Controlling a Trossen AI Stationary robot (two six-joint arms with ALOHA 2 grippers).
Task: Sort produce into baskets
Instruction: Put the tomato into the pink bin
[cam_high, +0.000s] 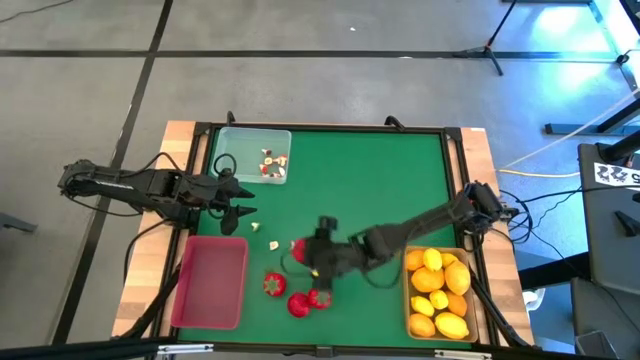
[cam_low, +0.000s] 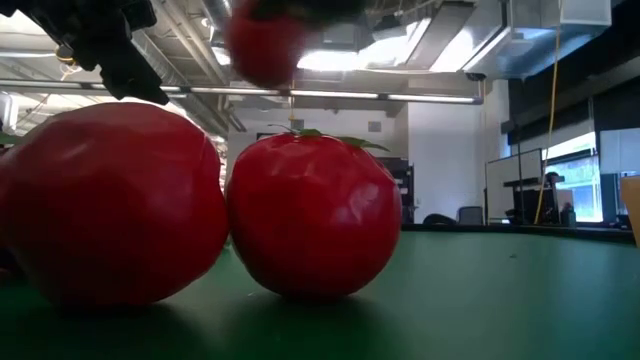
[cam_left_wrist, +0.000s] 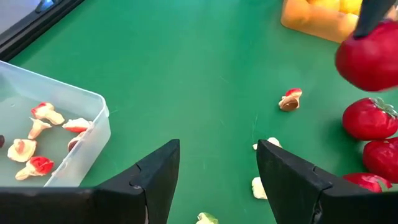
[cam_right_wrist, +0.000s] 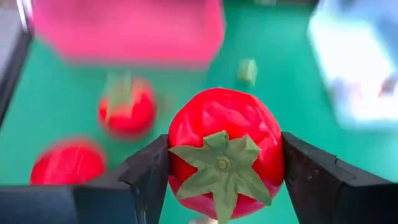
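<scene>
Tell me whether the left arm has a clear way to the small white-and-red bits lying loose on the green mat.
Only partly. The left gripper stands part open just short of the nearest loose bits, with only bare mat between. The right gripper, holding a red fruit, is over one of the bits.

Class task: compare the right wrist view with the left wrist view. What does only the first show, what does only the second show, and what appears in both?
Only the right wrist view shows the red basket and the green top of the red fruit held in the right hand. Only the left wrist view shows the part-open left hand and the tan basket. Both show the held fruit, loose red fruits, the white-and-red bits inside the clear basket, and the green table.
</scene>
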